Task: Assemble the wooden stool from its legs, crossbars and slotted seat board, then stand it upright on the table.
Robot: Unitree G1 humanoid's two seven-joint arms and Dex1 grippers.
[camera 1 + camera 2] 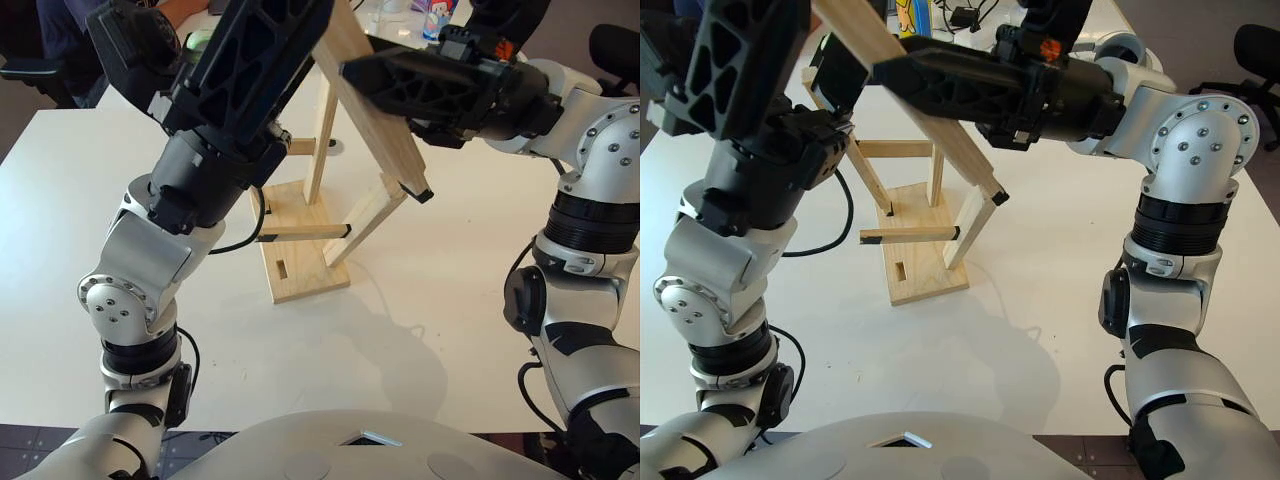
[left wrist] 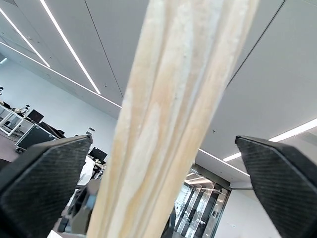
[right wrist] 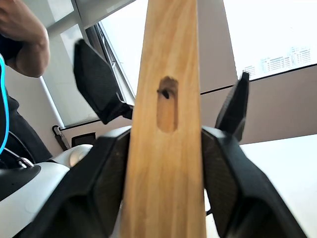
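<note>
1. Leg-fitting is the step in hand, I reckon. The long pale wooden leg hangs tilted in the air above the half-built stool.
2. The right gripper is clamped snug on it from both sides. The left gripper has its fingers spread wide either side of the same leg, not touching.
3. The flat pale slotted seat board lies on the white table, with thin upright legs and a short crossbar already standing on it.
4. Next up, probably: close the left gripper on the leg and let go with the right. Fiddly.

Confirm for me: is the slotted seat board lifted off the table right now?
No, the slotted seat board lies flat on the white table, while the right gripper clamps a separate wooden leg.
</note>
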